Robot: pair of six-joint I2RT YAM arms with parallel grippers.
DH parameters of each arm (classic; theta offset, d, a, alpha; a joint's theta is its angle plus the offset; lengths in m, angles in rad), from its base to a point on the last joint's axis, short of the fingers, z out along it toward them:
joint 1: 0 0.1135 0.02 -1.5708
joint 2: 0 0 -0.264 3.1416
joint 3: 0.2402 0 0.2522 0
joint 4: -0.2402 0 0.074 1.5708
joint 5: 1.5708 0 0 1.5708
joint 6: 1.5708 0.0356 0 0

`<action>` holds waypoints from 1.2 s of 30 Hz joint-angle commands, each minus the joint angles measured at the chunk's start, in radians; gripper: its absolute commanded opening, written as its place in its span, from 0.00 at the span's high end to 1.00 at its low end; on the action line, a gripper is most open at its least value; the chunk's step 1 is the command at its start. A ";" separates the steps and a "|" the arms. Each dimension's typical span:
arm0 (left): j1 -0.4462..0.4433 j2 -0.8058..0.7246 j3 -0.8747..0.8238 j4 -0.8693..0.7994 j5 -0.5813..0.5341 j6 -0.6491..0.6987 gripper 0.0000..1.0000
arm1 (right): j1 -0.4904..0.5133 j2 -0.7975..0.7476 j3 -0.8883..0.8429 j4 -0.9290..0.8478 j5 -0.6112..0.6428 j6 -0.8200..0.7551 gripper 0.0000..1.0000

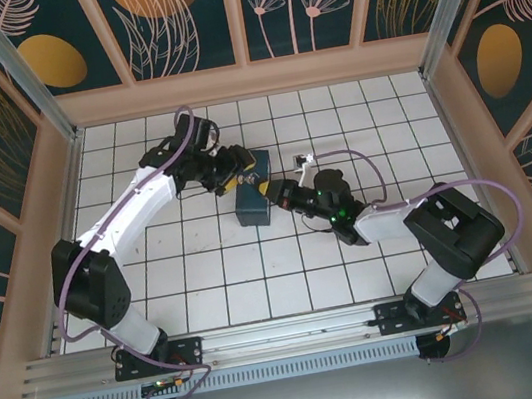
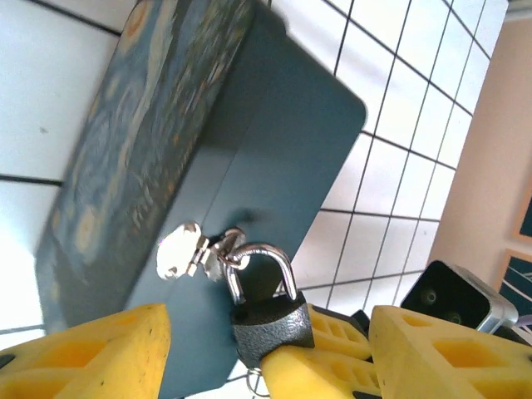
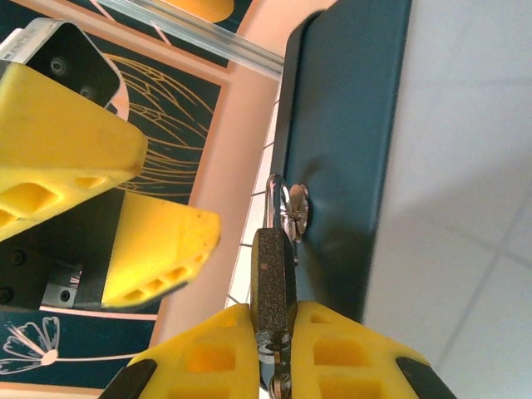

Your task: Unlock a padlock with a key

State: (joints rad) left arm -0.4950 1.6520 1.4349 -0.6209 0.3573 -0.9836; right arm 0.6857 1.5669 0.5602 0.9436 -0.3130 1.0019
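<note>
White grid tiles cover the table (image 1: 209, 289), walled by dark floral panels, and both arms reach from the near edge to meet near its middle. Nearest, the right gripper (image 3: 278, 332) comes in from 4 o'clock of the blue box (image 1: 250, 209), its fingers pinched together at the base of the padlock (image 3: 273, 274). A sliver of silvery metal between the pads looks like the key (image 3: 279, 376), apparently seated in the keyhole so that a roll of the wrist could turn it. The padlock sits at the box's top face, its shackle looped through the hasp (image 2: 208, 249) and, as far as I can judge, not yet sprung. Beyond, at 11 o'clock of the box, the left gripper (image 1: 238, 171) has its fingers (image 2: 91, 349) spread wide either side of the lock body, gripping nothing. It is probably placed there to steady the body against twisting.
</note>
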 commanded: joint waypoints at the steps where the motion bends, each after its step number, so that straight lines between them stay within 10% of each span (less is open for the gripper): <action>1: 0.010 -0.027 0.052 -0.071 -0.106 0.107 0.38 | -0.011 -0.040 0.035 0.100 -0.089 0.046 1.00; 14: 0.012 0.055 0.132 -0.129 -0.096 0.396 0.44 | -0.047 -0.169 0.217 -0.521 -0.152 -0.496 1.00; 36: 0.061 0.177 0.084 0.052 -0.217 0.431 0.46 | -0.127 -0.034 0.256 -0.476 -0.232 -0.097 1.00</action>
State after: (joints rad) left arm -0.4328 1.7924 1.5223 -0.6266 0.1658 -0.6094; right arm 0.5625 1.5127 0.7952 0.3859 -0.5407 0.8017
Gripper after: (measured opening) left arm 0.540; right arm 0.096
